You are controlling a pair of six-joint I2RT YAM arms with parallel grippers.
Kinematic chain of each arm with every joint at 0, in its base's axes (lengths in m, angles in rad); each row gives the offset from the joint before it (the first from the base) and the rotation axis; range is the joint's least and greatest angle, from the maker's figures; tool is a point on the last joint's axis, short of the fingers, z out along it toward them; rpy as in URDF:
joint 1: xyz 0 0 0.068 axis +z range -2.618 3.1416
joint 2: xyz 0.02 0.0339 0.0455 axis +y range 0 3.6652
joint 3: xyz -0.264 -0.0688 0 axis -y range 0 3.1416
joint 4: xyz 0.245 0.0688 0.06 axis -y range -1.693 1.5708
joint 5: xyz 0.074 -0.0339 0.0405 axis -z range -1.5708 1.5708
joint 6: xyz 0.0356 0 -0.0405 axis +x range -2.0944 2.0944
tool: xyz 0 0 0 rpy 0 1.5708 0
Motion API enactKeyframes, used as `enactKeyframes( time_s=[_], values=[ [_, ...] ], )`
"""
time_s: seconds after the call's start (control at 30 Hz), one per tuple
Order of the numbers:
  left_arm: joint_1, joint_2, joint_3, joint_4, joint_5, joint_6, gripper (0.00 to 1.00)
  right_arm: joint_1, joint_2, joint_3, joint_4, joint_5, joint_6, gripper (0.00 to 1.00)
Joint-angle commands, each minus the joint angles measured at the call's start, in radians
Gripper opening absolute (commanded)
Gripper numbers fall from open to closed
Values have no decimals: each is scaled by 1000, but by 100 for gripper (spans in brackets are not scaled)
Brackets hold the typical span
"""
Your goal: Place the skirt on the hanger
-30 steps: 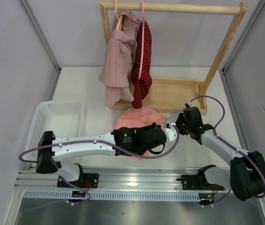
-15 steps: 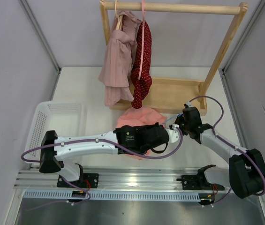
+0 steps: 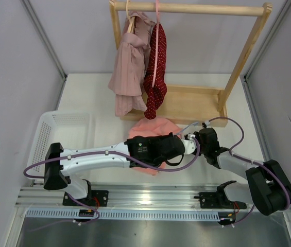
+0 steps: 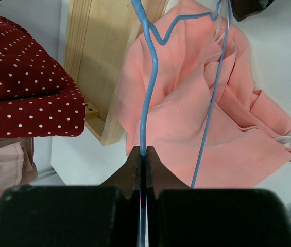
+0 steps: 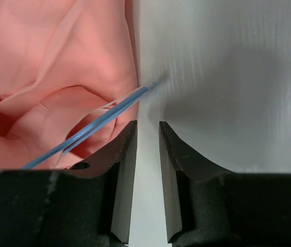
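One hanger [image 4: 146, 118] pinched tight in left gripper [image 4: 142, 152], above skirt [image 4: 178, 135]; right gripper [image 5: 148, 126] narrowly parted, gripping nothing, hanger end just beside.

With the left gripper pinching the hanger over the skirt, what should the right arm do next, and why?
Probably nudge the right gripper sideways onto the skirt's edge and close. Its jaws stand slightly apart over bare table, holding nothing, while the left gripper is shut on the hanger, whose end lies at that edge.
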Motion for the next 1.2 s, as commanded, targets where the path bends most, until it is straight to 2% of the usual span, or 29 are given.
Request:
enactKeyframes(
  time_s=[0.0,0.3,0.8,1.03,1.17],
  values=[
    [10,-13,-1,-28,12,-20,0,11,-9,-40,220,29,93,31],
    [23,-25,-14,-32,25,-28,0,26,-6,-115,378,93,174,31],
    [35,-36,-25,-35,38,-30,0,32,110,-144,543,147,203,27],
    [41,-37,-31,-35,41,-27,0,57,116,-137,569,187,202,14],
    [44,-39,-33,-32,45,-25,0,74,129,-121,564,202,189,1]
  ],
)
